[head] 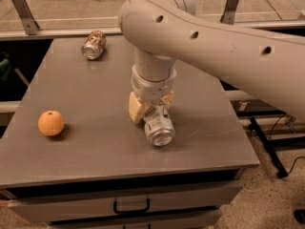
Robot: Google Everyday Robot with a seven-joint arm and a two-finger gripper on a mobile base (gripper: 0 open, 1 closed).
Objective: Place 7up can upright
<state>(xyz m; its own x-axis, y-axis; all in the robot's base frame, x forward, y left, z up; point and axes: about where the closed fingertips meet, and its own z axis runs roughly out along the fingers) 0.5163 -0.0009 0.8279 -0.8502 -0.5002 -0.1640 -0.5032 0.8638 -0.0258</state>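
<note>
The 7up can [159, 127] is silver-white with green markings. It lies on its side on the grey table [95, 142], right of centre, with a silver end facing the front edge. My gripper [151, 105] comes straight down over the can's far end. Its tan fingers [136, 108] stand on either side of the can but do not yet press against it. The large white arm [214, 42] reaches in from the upper right and hides the table behind the can.
A gold-tan can [93, 45] lies on its side at the table's back left. An orange [51, 123] sits near the left front. The table's front edge has drawers below it [131, 205]. A railing runs behind the table.
</note>
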